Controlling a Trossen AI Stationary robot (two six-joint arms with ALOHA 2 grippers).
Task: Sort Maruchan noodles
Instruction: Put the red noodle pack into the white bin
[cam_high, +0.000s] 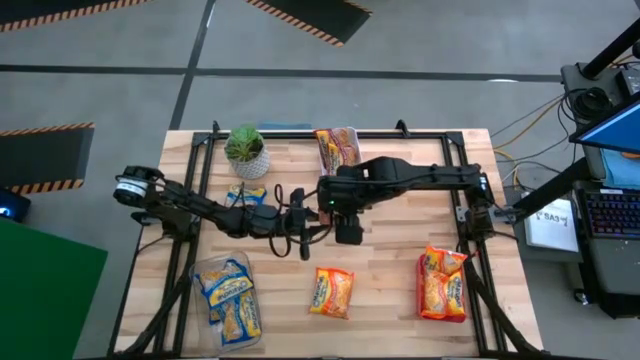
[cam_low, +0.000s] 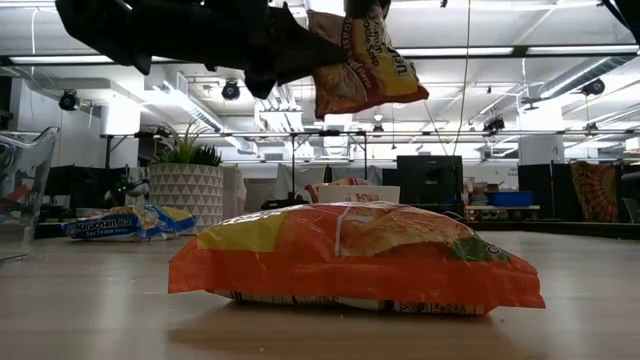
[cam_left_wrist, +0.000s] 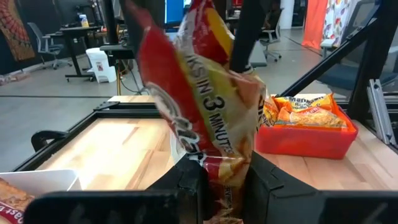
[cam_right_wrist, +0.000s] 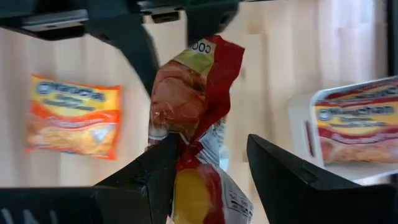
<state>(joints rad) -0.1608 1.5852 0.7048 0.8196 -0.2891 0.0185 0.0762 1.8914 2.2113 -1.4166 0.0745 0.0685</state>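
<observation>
Overhead, left gripper (cam_left_wrist: 225, 186) pinching crinkly red plastic packet (cam_left_wrist: 205, 106), right gripper (cam_right_wrist: 211, 165) fingers spread beside it.

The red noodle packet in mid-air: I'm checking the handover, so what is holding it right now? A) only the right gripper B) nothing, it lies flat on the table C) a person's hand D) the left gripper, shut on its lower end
D: in the left wrist view the left gripper is shut on the lower end of the red noodle packet, while the right gripper stands open around it, above the table.
</observation>
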